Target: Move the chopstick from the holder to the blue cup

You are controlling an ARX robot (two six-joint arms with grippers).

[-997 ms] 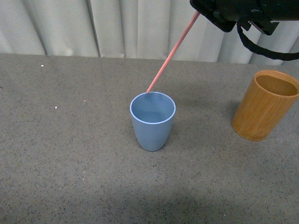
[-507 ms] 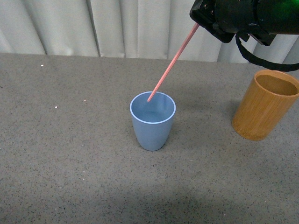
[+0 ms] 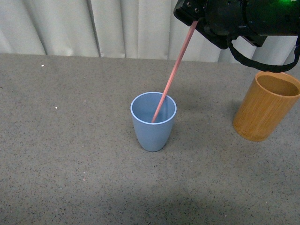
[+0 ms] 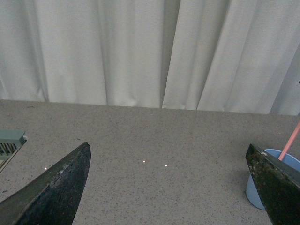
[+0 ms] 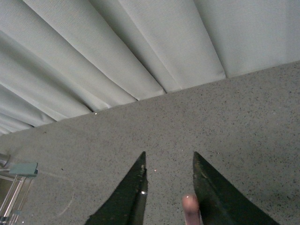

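Now one thin pink-red chopstick [image 3: 171,74] leans with its lower end inside one light blue plastic cup [image 3: 153,122], its top resting against one finger of the opening right gripper [image 3: 193,18]; one orange-brown bamboo holder [image 3: 266,107] stands apart. Left gripper [image 4: 173,187] fingers spread, empty.

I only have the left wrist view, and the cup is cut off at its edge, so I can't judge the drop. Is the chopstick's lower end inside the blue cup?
Observer: Yes. In the front view the chopstick leans with its lower end inside the blue cup.
Operator: What has its upper end?
Observer: The right gripper, high above the table. Its wrist view shows the stick's end against one finger, with a gap to the other.
Operator: And the holder?
Observer: The holder stands upright to the cup's right, apart from it, with no stick in it.
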